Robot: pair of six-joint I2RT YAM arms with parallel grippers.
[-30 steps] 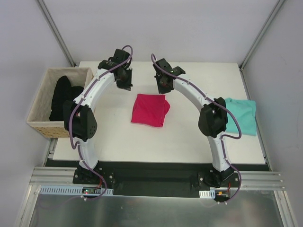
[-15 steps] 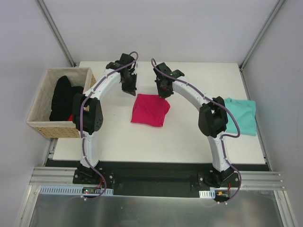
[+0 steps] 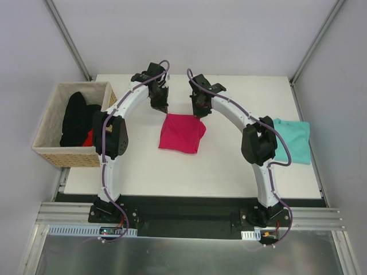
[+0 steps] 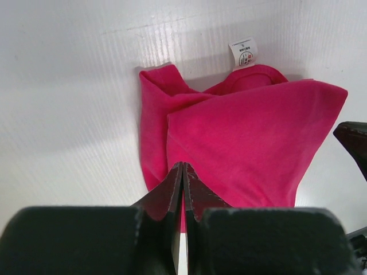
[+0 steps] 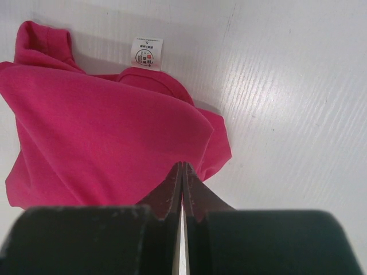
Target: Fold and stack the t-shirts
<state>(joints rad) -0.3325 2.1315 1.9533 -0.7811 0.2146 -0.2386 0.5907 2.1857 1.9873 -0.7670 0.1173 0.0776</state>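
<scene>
The left gripper has its two dark, tapered fingers pressed flat together, with no gap. The right gripper is closed in the same way. Each pair of tips is over the magenta-pink t-shirt. The wrist views do not show whether a fold of cloth is caught between them.

The wrist cameras show details that the overhead view is too small to give. A small white neck label with tiny print lies on the table at the collar. The cloth looks soft and slightly fuzzy, with rounded edges where it is doubled.

Only the overhead view shows the whole arrangement. The pink shirt is a roughly square folded bundle in the middle of the white table, with both grippers at its far corners. The teal t-shirt lies at the right edge, well apart and partly behind the right arm. A woven basket left of the table holds a black garment.
</scene>
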